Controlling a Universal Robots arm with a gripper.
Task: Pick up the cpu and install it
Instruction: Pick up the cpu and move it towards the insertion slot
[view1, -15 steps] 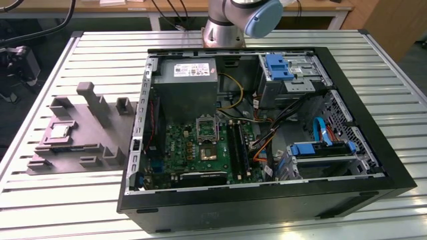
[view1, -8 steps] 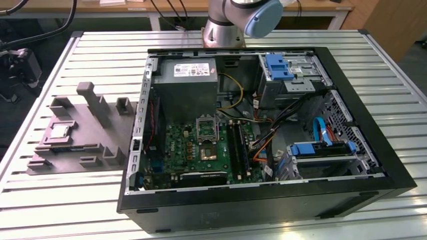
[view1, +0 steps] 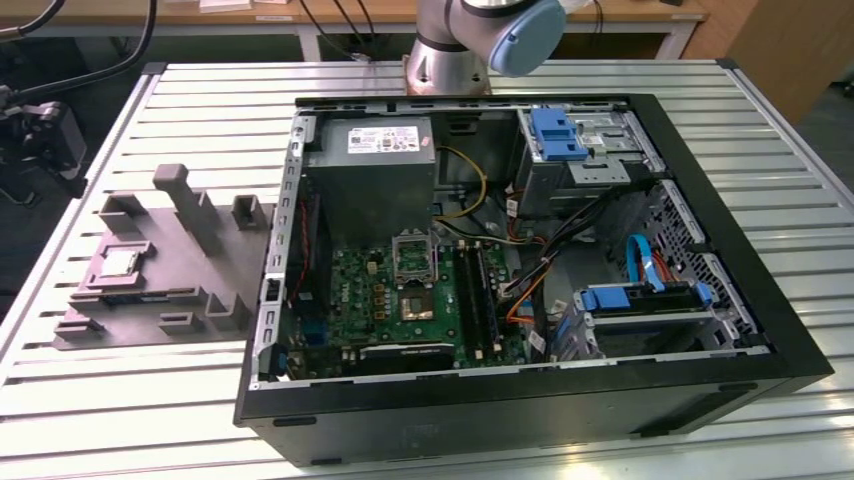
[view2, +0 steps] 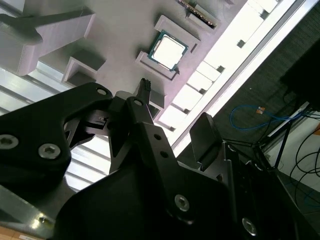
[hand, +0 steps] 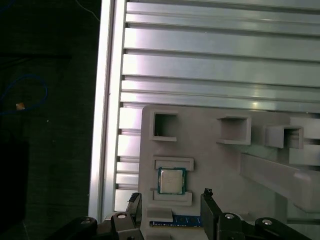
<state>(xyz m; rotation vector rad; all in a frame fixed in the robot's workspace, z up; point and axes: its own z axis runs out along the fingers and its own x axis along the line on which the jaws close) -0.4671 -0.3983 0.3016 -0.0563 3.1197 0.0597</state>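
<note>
Gripper (hand: 170, 196) open and empty, hovering over the grey tray (view1: 160, 250) on the exterior view's left of the computer case (view1: 507, 405); cpu (hand: 172, 180) lies flat in its tray recess, untouched, centred between the spread fingertips and just beyond them, square, no long axis.

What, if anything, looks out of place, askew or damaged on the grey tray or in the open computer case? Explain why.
Nothing stands out. The cpu lies flat and square in its recess on the grey tray. The end effector hangs open close to it. The computer case lies open, with nothing spilled.
</note>
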